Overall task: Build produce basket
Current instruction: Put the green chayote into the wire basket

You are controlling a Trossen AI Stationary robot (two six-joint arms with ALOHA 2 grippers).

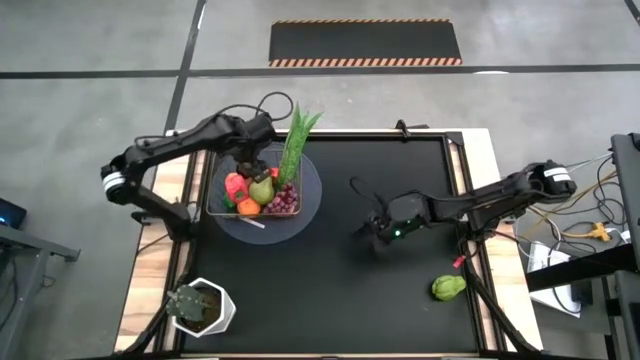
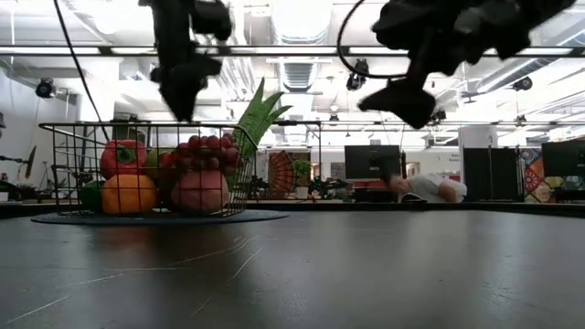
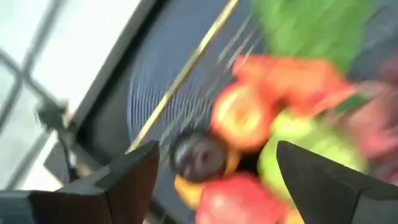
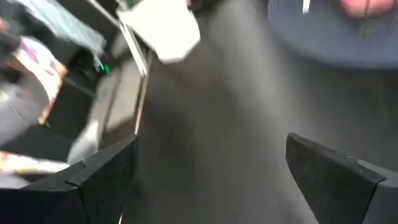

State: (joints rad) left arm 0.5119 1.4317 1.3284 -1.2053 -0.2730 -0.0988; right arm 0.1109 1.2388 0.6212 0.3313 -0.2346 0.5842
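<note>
The black desk (image 1: 330, 260) carries everything, with light wood strips along its two sides. On its left half sits the dark wire basket (image 1: 225, 195) on a round grey disc base (image 1: 305, 215). The basket is filled with produce: a long green leafy stalk (image 1: 296, 140) leaning out at the far corner, a red pepper-like piece (image 2: 123, 157), an orange fruit (image 2: 129, 194), a pinkish round fruit (image 2: 200, 192), a green pear-like fruit (image 1: 262, 190) and purple-red grapes (image 1: 285, 200).

The left arm reaches over from the desk's left edge, and the left hand (image 1: 250, 160) hovers just above the basket, its fingers spread and released, grasping nothing; its wrist view looks down between the two dark fingers (image 3: 134, 174) onto the fruit.

The right arm comes in from the right edge; the right hand (image 1: 375, 228) hangs above the bare middle of the desk, well apart from the basket, fingers wide and empty.

At the near left corner stands a white hexagonal pot (image 1: 212, 310) with a small dark-green plant (image 1: 185, 303).

One green lumpy vegetable (image 1: 448, 288) lies alone on the desk near the right edge, outside the basket and near the right arm.
</note>
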